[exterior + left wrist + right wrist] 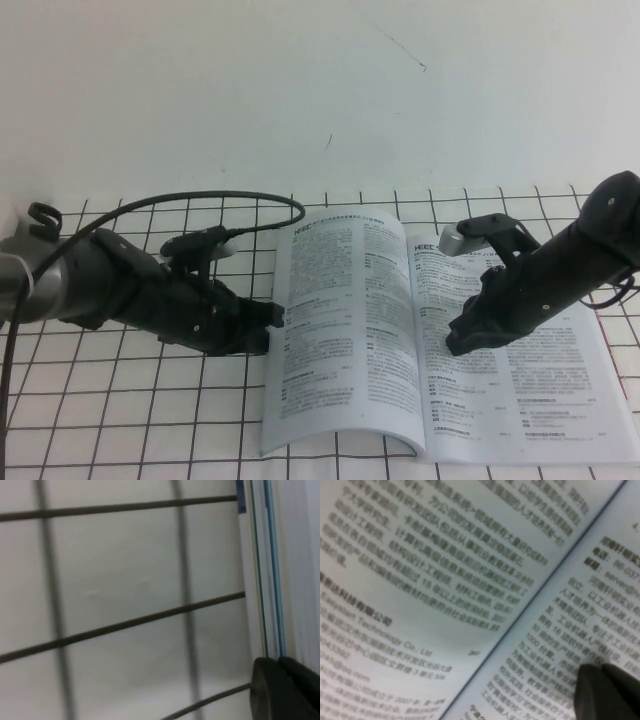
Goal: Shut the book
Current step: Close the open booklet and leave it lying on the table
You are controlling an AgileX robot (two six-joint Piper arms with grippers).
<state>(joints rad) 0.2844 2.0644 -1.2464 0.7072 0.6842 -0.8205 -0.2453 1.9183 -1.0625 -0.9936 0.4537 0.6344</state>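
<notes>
Left gripper (277,318), jaws pressed together, touches the book (340,330) at its nine o'clock edge; right gripper (460,341), likewise closed, rests on the three o'clock page.

Lab or robot test station, by the look. White grid-ruled counter (120,420), plain white wall (300,100) behind. Black left arm (120,285) and right arm (570,260) laid over the counter, a cable (230,197) looping off the left. Left hand (277,325) at the left edge of an open book (340,330) reaching back nearly to the wall; right hand (458,342) down on its right page.
</notes>
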